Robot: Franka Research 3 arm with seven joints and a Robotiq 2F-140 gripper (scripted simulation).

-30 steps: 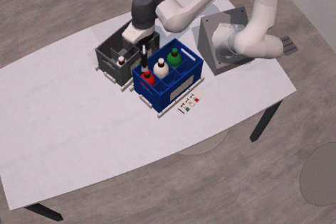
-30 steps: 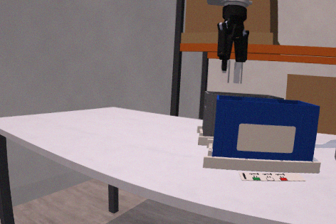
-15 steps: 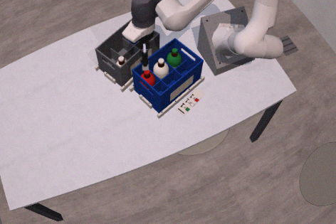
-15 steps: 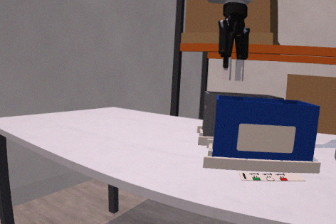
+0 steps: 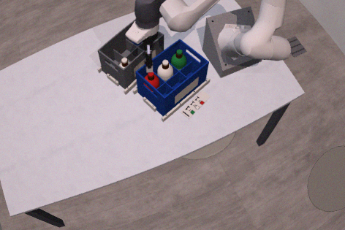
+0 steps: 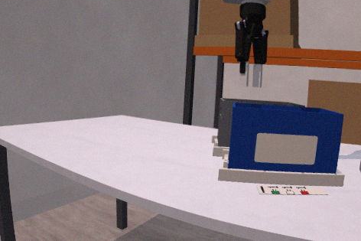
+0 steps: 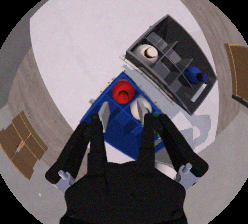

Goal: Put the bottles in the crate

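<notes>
above the blue crate (image 5: 184, 87), the gripper (image 6: 252, 79) hangs in the air with its fingers pointing straight down, well clear of the crate's top edge. its fingers stand partly apart with nothing between them. seen from the top view, the gripper (image 5: 148, 60) sits over the blue crate's edge nearest the grey crate (image 5: 113, 63).

inside the blue crate three bottles stand upright, long axes vertical, caps up, in a row along the side next to the grey crate: a red-labelled bottle (image 5: 151, 79) at the end farthest from the arm's base (image 5: 215, 32), a white-labelled bottle (image 5: 165, 69) in the middle, and a green-labelled bottle (image 5: 179, 59) at the end nearest the base. each stands in its own compartment. the row of compartments on the crate's other side, toward the pick list (image 5: 196, 104), holds no bottle.

beside the blue crate, touching or nearly touching it on the side away from the pick list, the grey crate holds one white-labelled bottle with a dark cap (image 5: 124, 62), upright. the wrist view also shows a blue-labelled bottle (image 7: 198, 76) in the grey crate, at its end farthest from the white one (image 7: 149, 51).

the pick list lies flat on the table (image 5: 73, 118) just beside the blue crate's long wall, with green, white and red marks on it; the counts are too small to read.
</notes>
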